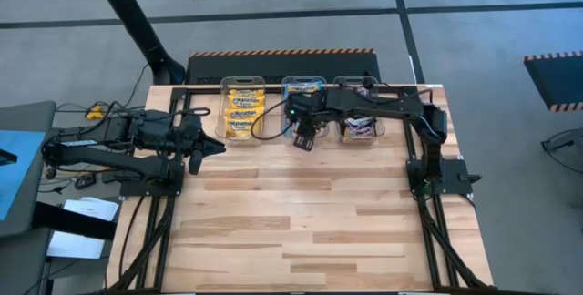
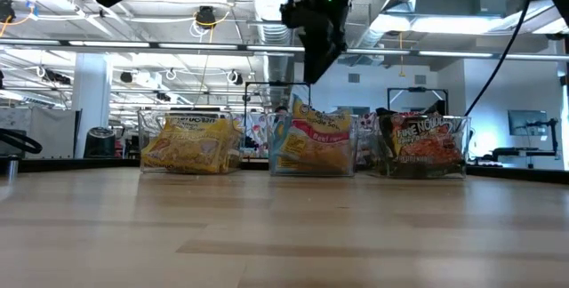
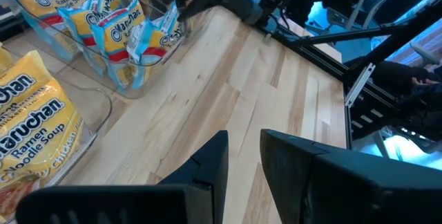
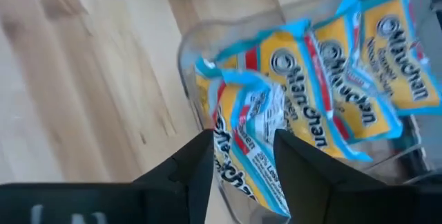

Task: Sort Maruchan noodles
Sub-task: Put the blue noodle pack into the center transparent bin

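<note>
Wood table (image 1: 301,231), three bins of noodles (image 1: 242,113), both jaws slightly parted.

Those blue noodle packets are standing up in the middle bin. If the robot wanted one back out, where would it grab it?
Probably by the top edge, coming straight down from above. The blue packets stand on end, packed side by side in the middle bin, so only their crimped upper edges poke above the rim; the clear walls block any sideways approach. The right gripper hangs above that bin.
</note>
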`<state>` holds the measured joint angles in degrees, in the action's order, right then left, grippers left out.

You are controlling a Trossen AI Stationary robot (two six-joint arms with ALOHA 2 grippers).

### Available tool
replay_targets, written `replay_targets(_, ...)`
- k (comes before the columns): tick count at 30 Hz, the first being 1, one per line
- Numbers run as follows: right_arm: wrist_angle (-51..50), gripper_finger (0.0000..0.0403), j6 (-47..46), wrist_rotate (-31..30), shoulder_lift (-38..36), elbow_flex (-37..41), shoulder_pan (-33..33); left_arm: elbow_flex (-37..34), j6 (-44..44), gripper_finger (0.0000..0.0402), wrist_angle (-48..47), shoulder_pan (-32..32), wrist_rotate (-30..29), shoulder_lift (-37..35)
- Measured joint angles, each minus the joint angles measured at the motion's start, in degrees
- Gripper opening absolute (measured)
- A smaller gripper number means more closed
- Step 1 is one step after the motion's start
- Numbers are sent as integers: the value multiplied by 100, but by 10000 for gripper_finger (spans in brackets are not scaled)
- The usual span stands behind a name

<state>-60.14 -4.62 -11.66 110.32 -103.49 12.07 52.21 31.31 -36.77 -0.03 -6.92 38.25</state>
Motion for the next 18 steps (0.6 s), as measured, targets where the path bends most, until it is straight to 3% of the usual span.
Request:
replay_targets(7,39,171,114,784,138,-172,315,0,0,72,0,0,0,-1)
replay_targets(18,44,166,214,853,548,-155,463,0,0,72,2,2,0,-1)
